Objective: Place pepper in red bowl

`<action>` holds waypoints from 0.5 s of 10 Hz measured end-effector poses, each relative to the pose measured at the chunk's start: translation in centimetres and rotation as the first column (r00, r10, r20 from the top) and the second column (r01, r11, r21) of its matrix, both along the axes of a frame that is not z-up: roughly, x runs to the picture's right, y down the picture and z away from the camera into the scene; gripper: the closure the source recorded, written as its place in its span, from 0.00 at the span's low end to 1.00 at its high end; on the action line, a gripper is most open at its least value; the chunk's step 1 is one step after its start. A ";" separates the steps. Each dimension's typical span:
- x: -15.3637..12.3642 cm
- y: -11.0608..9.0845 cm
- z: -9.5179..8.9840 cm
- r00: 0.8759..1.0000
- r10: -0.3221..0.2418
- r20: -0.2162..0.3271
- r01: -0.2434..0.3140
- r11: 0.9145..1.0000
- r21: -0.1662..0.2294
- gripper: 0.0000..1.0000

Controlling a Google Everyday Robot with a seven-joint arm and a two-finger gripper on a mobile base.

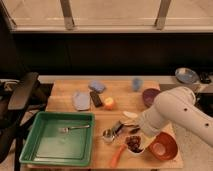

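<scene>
Pepper [118, 155] lies flat at lower centre, close to front edge of table [120, 90] and just left of white bowl [134, 144]. Red bowl [162, 146] sits lower right, past white bowl.

Gripper [136, 131] at arm tip above white bowl, mostly hidden; clenched or released not discernible.

Pepper likely light, firm, smooth-skinned, prone to roll; best pinched across mid-body.

Room tight: table edge in front, white bowl beside, metal cup [107, 134] near. Green tray [57, 150] further left.

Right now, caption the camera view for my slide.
Gripper hovers by white bowl; pepper lies on table, outside red bowl.
</scene>
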State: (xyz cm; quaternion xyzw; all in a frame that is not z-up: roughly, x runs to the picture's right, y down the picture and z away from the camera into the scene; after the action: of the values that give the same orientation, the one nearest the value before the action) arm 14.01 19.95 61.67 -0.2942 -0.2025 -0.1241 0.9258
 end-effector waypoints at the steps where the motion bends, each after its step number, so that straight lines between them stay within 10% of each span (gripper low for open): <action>1: 0.0 0.0 0.0 1.000 0.000 0.000 0.000 1.000 0.000 0.32; 5: -0.4 0.4 -0.1 1.000 -0.030 -0.006 0.030 1.000 0.000 0.32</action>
State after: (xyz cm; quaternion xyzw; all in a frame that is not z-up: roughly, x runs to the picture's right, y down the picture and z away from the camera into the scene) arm 13.65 20.38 61.60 -0.2975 -0.1953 -0.1369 0.9245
